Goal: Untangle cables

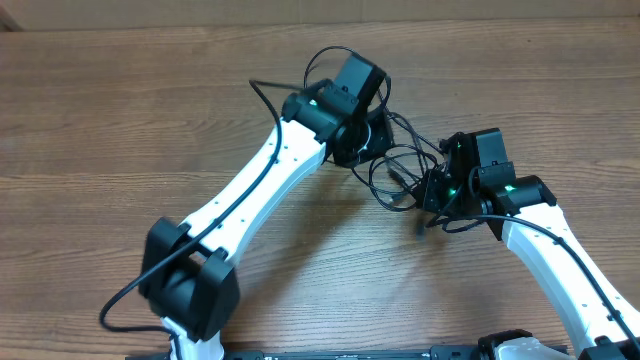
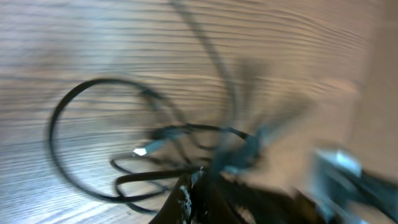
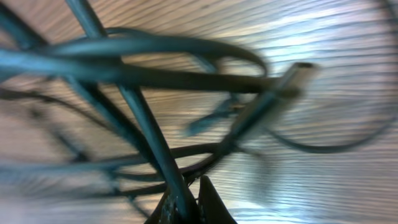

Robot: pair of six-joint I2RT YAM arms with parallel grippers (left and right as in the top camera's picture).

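Observation:
The cables (image 1: 398, 166) are a loose tangle of thin black cords held up above the wooden table between my two grippers. My left gripper (image 1: 366, 140) is at the tangle's left edge. In the blurred left wrist view its jaws (image 2: 194, 186) look shut, with a cable loop (image 2: 55, 134) running into them and a small silvery plug (image 2: 140, 151) nearby. My right gripper (image 1: 432, 196) is at the tangle's right edge. In the right wrist view its jaws (image 3: 186, 202) are shut on one black strand (image 3: 146, 127), with other strands and a plug end (image 3: 297, 73) crossing above.
The wooden table (image 1: 120, 110) extends on all sides. A thicker black arm wire (image 1: 262, 95) arcs off the left arm toward the near side. The arms' bases are at the near edge.

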